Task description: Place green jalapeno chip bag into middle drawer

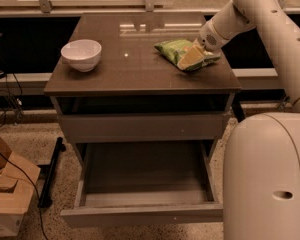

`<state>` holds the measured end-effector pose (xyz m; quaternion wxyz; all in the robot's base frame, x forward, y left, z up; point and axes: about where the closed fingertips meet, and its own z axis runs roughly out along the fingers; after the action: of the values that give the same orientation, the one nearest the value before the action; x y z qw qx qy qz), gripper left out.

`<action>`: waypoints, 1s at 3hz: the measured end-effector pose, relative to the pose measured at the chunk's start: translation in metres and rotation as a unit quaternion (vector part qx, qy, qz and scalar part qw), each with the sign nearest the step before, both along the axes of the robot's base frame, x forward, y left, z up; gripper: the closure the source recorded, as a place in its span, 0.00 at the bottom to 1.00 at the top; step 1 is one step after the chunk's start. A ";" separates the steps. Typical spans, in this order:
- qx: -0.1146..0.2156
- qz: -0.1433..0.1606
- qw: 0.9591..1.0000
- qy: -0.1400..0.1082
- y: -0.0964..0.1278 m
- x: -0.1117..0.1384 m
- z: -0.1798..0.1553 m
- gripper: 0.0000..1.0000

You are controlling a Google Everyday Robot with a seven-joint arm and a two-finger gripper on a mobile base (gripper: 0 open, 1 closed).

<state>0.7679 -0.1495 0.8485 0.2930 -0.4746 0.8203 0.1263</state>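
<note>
The green jalapeno chip bag [179, 52] lies on the right side of the cabinet's brown top. My gripper [192, 58] reaches in from the right and rests on the bag's right end, with its tan tip over the foil. The bag still sits on the top. The middle drawer [145, 171] is pulled out wide below, with a dark flat bottom and nothing in it. A shut grey drawer front [142, 127] sits above it.
A white bowl [81, 54] stands on the left of the cabinet top [125, 69]. My white arm and base [267, 174] fill the right side. A cardboard box [7, 194] and cables lie on the floor at the left. A rail runs behind the cabinet.
</note>
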 end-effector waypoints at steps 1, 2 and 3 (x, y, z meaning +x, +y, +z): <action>-0.026 0.013 1.000 0.007 0.001 -0.008 -0.005 0.65; -0.042 0.022 0.999 0.004 0.002 -0.014 -0.003 0.87; -0.047 0.021 0.999 -0.009 0.004 -0.020 0.005 0.87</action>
<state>0.7479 -0.1457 0.8533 0.2748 -0.5061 0.8125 0.0901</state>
